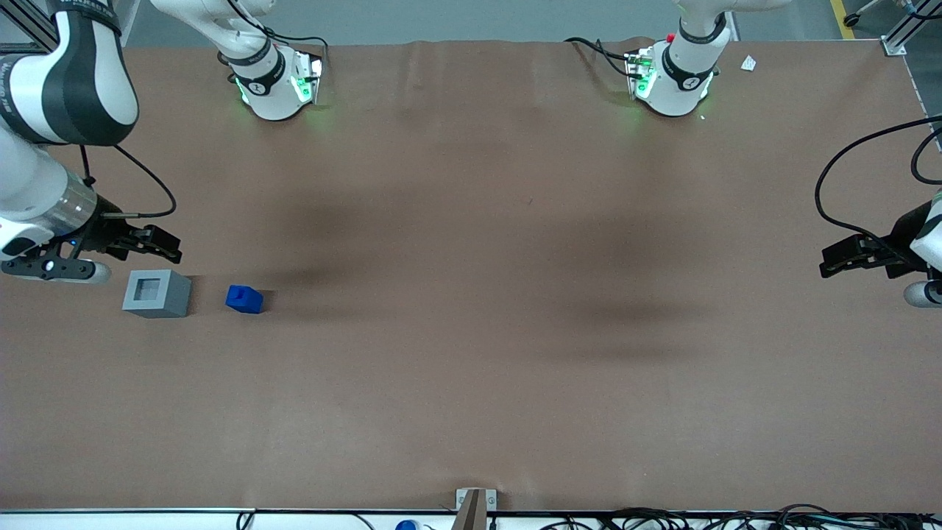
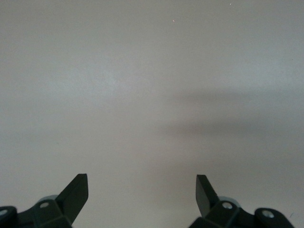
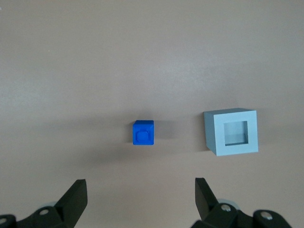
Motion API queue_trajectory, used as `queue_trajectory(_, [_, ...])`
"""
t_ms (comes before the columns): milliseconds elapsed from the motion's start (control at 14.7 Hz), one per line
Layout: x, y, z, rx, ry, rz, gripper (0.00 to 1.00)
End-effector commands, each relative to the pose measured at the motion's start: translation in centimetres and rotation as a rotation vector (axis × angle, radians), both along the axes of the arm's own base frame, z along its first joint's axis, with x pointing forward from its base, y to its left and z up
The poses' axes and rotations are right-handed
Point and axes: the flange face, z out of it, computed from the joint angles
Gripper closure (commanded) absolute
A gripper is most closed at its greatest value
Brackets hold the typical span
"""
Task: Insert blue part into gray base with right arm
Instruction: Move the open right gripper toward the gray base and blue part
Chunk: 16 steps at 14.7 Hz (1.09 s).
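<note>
With its jaws spread wide and empty, the right arm's gripper (image 1: pixel 158 246) hangs above the gray base (image 1: pixel 157 293); the blue part (image 1: pixel 244 299), at the base's 3 o'clock on the surface (image 1: pixel 471 353), wants a centred, straight-down grasp.

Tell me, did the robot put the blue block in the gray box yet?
Not yet. Nothing looks done: the blue part sits on the table beside the gray base, apart from it, and the base's recess is empty. The gripper is open, holds nothing, and hangs over the table near the base. Grabbing, lifting and inserting the part are all left.
</note>
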Motion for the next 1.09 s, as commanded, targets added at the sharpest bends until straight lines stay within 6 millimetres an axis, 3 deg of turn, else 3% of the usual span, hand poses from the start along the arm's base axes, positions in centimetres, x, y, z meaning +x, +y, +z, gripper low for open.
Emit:
queue_trajectory(0, [-0.9,0.0,-1.4,0.01,-0.016,-0.005,0.0])
queue_trajectory(475, [-1.3,-0.1,-3.9,0.009,-0.028,-0.008,0.0])
queue_trajectory(1018, [-1.3,-0.1,-3.9,0.01,-0.029,-0.008,0.0])
